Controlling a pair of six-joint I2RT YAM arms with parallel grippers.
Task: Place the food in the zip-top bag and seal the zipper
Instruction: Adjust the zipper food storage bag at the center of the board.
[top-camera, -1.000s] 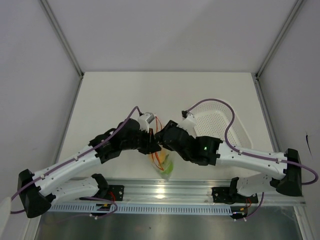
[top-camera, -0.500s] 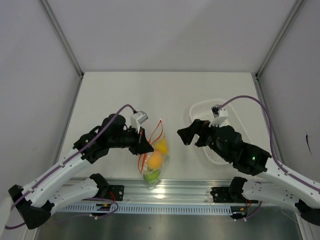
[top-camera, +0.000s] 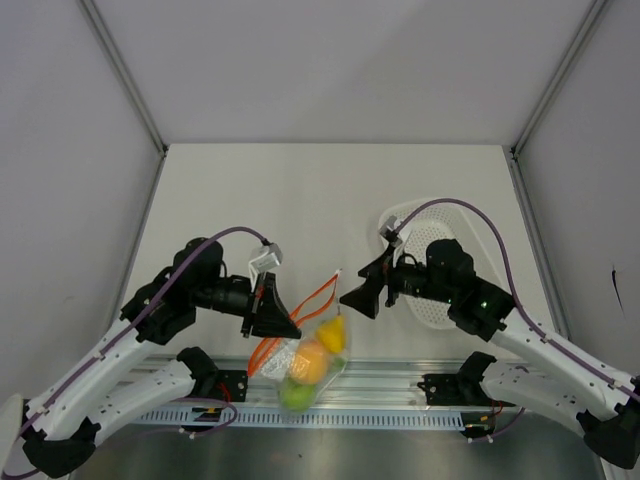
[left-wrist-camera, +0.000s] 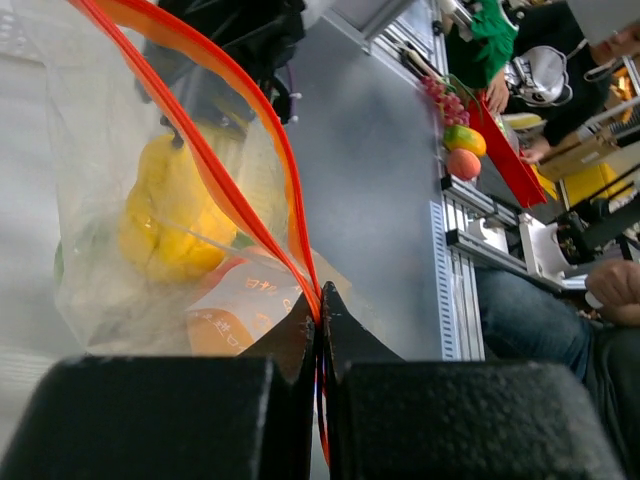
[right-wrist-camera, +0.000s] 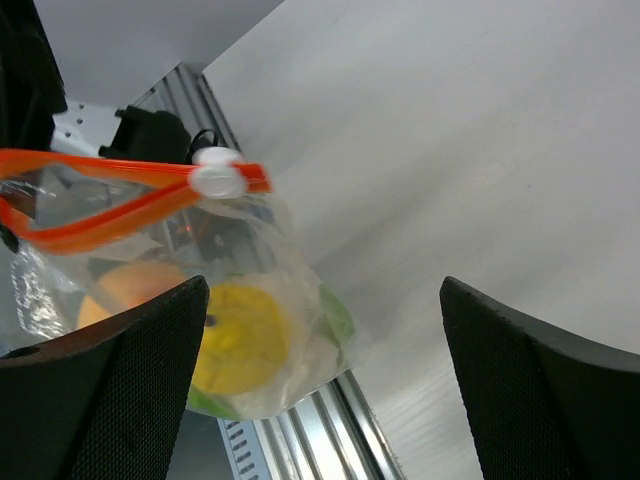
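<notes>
The clear zip-top bag (top-camera: 312, 362) hangs over the table's near edge with the food inside: a yellow pear (top-camera: 333, 333), an orange round fruit (top-camera: 309, 363) and a green piece (top-camera: 295, 395). My left gripper (top-camera: 287, 326) is shut on the red-orange zipper (top-camera: 300, 310), which is pinched between its fingertips (left-wrist-camera: 305, 318). The zipper's two strips (left-wrist-camera: 215, 115) spread apart away from the grip. My right gripper (top-camera: 356, 298) stands open just right of the bag, holding nothing. In the right wrist view the white slider (right-wrist-camera: 219, 176) sits at the zipper's end and the pear (right-wrist-camera: 243, 338) shows through the plastic.
The white perforated basket (top-camera: 446, 262) lies at the right, partly under my right arm. The aluminium rail (top-camera: 400, 378) runs along the near edge under the bag. White walls enclose the table on the left, back and right.
My right gripper opened, let go of the bag and drew back to the right. My left arm pulled the bag left and toward the near edge.
</notes>
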